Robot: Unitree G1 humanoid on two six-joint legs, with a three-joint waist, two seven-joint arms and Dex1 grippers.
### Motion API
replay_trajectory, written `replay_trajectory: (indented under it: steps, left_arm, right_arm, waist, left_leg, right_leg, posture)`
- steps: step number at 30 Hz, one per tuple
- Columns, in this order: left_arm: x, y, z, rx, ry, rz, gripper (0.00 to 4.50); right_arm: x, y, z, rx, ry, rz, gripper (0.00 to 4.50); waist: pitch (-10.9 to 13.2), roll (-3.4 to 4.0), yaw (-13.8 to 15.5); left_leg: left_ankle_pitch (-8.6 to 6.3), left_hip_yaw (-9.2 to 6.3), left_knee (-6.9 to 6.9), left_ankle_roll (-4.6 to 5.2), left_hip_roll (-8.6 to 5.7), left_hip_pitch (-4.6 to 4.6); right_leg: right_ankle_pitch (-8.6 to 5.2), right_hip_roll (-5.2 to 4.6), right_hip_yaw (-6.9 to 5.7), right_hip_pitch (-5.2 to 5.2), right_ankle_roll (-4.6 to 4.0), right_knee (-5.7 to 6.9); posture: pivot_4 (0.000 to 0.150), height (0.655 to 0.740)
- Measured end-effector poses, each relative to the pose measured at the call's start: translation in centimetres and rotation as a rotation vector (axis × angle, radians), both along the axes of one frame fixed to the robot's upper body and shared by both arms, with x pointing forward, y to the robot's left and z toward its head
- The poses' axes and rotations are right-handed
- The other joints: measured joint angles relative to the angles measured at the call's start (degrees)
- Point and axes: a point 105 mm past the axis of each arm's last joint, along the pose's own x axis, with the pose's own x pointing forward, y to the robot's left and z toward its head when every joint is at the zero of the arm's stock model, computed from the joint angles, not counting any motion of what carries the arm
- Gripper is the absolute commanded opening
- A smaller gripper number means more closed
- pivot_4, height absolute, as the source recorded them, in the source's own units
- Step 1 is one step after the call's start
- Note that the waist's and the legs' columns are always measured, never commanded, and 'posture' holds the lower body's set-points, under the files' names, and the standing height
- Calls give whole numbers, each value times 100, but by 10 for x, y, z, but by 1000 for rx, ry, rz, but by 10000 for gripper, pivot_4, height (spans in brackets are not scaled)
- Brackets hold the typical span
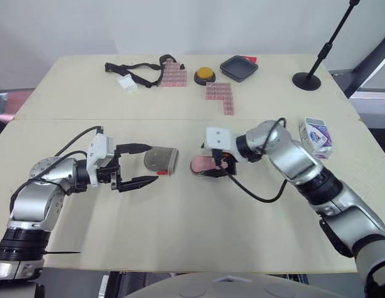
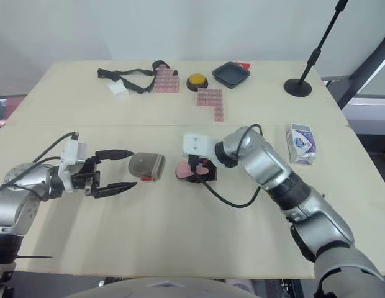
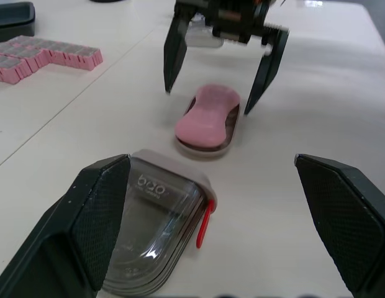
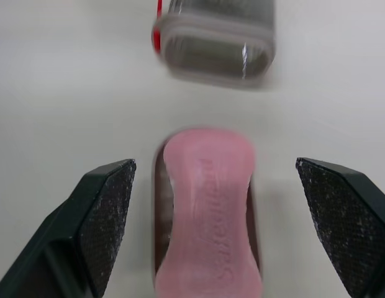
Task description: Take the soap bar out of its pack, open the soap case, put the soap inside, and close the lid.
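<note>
Soap [image 1: 202,164], pink and out of its pack, lies on the dark case base near the middle of the table [image 1: 180,236] in the head camera's view, with the clear lid [image 1: 161,160] lying apart from it on the robot's left. The left gripper [image 1: 153,163] is spread wide with the lid at its fingertips and grips nothing. The right gripper [image 1: 212,165] hangs over the soap. The white and purple soap pack [image 1: 315,136] stands well off on the right. From the left wrist, the lid (red tab on one edge) sits just beside one black finger [image 3: 99,217], though contact cannot be told. Beyond it the soap rests a little askew on its base [image 3: 233,124], and the right gripper's fingers are parted on either side of it, clear of it. From the right wrist, the soap lies lengthwise between the two wide-spread fingers [image 4: 108,211], touching neither, with the lid further on.
</note>
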Motion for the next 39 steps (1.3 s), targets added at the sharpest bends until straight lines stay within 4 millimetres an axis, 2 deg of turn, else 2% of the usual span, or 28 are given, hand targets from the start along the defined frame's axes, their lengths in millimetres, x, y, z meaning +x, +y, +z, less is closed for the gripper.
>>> replay_trajectory:
  steps: [3,7,10,15,20,28,39]
  left_arm:
    - [5,1,0,49,-20,-25,45000]
    - [18,0,-3,228,-64,-164,45000]
    - [30,-2,-2,282,-59,-201,45000]
    - [48,-2,-7,372,-52,-244,45000]
    - [59,-4,-18,446,-5,-274,45000]
    - [68,-9,-29,489,0,-296,45000]
    - [68,-23,-44,520,-56,-343,45000]
  right_arm:
    - [-5,-20,6,110,7,-31,44321]
    - [-34,-81,-14,253,78,-105,44321]
    - [-47,-104,-21,283,60,-125,44321]
    - [-51,-136,-26,289,-8,-186,44321]
    - [-56,-149,-34,278,-20,-216,44321]
    - [-59,-151,-37,278,-36,-229,44321]
    - [-59,-153,-39,277,-42,-240,44321]
  waist:
    - [-4,-6,15]
    - [-7,-10,179]
    - [-7,-10,134]
    - [-7,-9,-9]
    - [-7,-9,-4]
    - [-7,-10,49]
    - [-7,-10,83]
  left_leg:
    - [0,-1,1,0,0,1]
    - [-2,1,-1,2,-2,1]
    - [1,5,5,5,-2,3]
    - [8,3,3,5,-2,8]
    - [7,-1,5,8,-2,-2]
    - [7,-4,5,8,-3,-2]
    - [7,-5,5,10,-3,-4]
  right_leg:
    - [0,0,-1,2,0,1]
    - [0,-4,2,5,0,-11]
    - [0,-4,6,-4,0,-3]
    - [0,-3,5,-2,-6,-4]
    - [1,-3,0,1,-7,2]
    - [1,-5,-6,8,-7,-2]
    - [1,-9,-13,12,-7,-3]
  posture:
    - [1500,7400]
    - [1500,7400]
    - [1500,7400]
    - [1500,7400]
    - [1500,7400]
    - [1500,7400]
    - [1500,7400]
